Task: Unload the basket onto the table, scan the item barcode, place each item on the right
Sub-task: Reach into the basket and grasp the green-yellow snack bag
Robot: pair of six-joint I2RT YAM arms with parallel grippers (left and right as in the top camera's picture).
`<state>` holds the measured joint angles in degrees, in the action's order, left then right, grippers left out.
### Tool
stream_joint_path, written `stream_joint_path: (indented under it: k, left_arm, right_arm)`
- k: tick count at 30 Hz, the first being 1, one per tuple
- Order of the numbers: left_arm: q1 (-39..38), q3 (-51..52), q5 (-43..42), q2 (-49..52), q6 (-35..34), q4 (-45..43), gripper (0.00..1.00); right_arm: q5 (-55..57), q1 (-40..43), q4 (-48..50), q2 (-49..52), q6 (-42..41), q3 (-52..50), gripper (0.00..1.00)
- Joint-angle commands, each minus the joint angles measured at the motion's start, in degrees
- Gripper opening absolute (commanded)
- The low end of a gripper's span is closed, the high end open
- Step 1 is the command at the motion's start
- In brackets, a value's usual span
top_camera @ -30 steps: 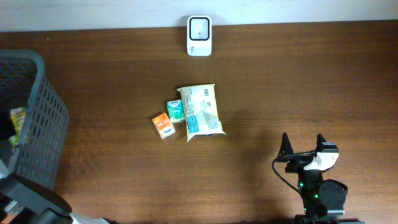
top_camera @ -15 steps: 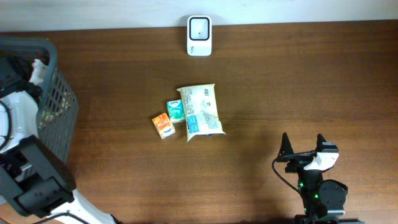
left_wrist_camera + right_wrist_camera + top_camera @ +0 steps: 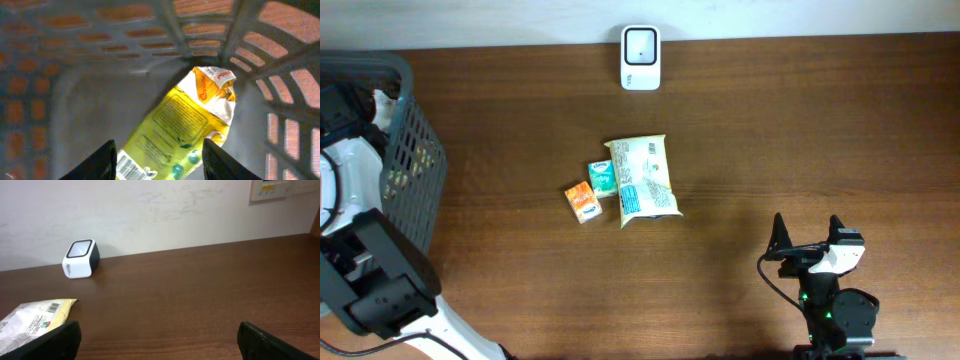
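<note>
Reaching into the grey plastic basket [image 3: 415,150] at the left edge of the overhead view, the left gripper [image 3: 161,162] is hanging with its two dark fingers parted and closing on nothing. In the left wrist view a yellow packet [image 3: 185,125] is lying on the smooth basket floor, running from the bottom centre toward the upper right. Its crinkled film is catching the light, and an orange band is showing at its crumpled upper end. A white barcode patch is peeking out at its lower left, just beside the left fingertip; whether either finger is touching the film cannot be told. Latticed walls with rectangular slots are rising all round it.

At the top centre of the overhead view a scanner [image 3: 641,57], a rounded white block with a dark square face, is standing on the brown wood-grain table [image 3: 800,130]. Mid-frame a pale pillow-shaped bag [image 3: 642,180] is lying flat, with a small green carton [image 3: 602,178] touching its left side and an orange carton [image 3: 582,202] just below that. At the lower right the right gripper [image 3: 807,235] is sitting wide open and empty.
</note>
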<state>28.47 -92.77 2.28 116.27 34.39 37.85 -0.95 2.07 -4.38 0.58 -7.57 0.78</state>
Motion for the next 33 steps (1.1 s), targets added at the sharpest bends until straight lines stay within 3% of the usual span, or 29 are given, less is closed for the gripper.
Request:
stream_joint_path:
  k: [1, 5, 9, 13, 16, 18, 19, 20, 22, 24, 26, 29, 31, 33]
  left_arm:
    - [0.7, -1.1, -1.2, 5.7, -16.7, 2.6, 0.52]
    - [0.7, -8.7, -1.5, 3.2, -27.8, 8.6, 0.51]
    - [0.7, -9.3, -3.6, 1.2, -29.3, 9.3, 0.5]
    - [0.7, -9.3, -3.5, 1.6, -31.6, 4.2, 0.59]
    - [1.1, -9.3, -3.3, 4.0, -31.7, 3.1, 0.55]
    - [2.2, -9.3, -3.6, 5.8, -38.3, 3.5, 0.5]
    - [2.7, -9.3, -3.6, 5.9, -40.3, 3.4, 0.51]
    - [3.3, -9.3, -3.5, 5.9, -40.5, 2.8, 0.59]
    - [3.5, -9.3, -3.4, 6.4, -39.3, 2.2, 0.75]
    - [3.7, -9.3, -3.4, 8.6, -34.7, 2.0, 0.82]
    - [3.7, -9.3, -3.6, 11.4, -24.5, 1.1, 0.86]
    - [3.7, -9.3, -3.6, 12.3, -11.3, 0.4, 0.9]
    - [3.8, -9.3, -3.6, 12.6, -7.7, 0.8, 0.9]
    - [3.8, -9.3, -3.6, 12.6, -7.7, 1.4, 0.77]
  right_arm:
    - [0.5, 0.2, -0.1, -0.4, -0.2, -0.5, 0.99]
    - [0.5, 0.2, -0.1, -0.4, -0.2, -0.5, 0.99]
    - [0.5, 0.2, -0.1, -0.4, -0.2, -0.5, 0.99]
    - [0.5, 0.2, -0.1, -0.4, -0.2, -0.5, 0.99]
    - [0.5, 0.2, -0.1, -0.4, -0.2, -0.5, 0.99]
    - [0.5, 0.2, -0.1, -0.4, -0.2, -0.5, 0.99]
    - [0.5, 0.2, -0.1, -0.4, -0.2, -0.5, 0.99]
    - [0.5, 0.2, -0.1, -0.4, -0.2, -0.5, 0.99]
    - [0.5, 0.2, -0.1, -0.4, -0.2, -0.5, 0.99]
    - [0.5, 0.2, -0.1, -0.4, -0.2, -0.5, 0.99]
    - [0.5, 0.2, -0.1, -0.4, -0.2, -0.5, 0.99]
    - [0.5, 0.2, -0.1, -0.4, -0.2, -0.5, 0.99]
    - [0.5, 0.2, -0.1, -0.4, -0.2, -0.5, 0.99]
    - [0.5, 0.2, -0.1, -0.4, -0.2, -0.5, 0.99]
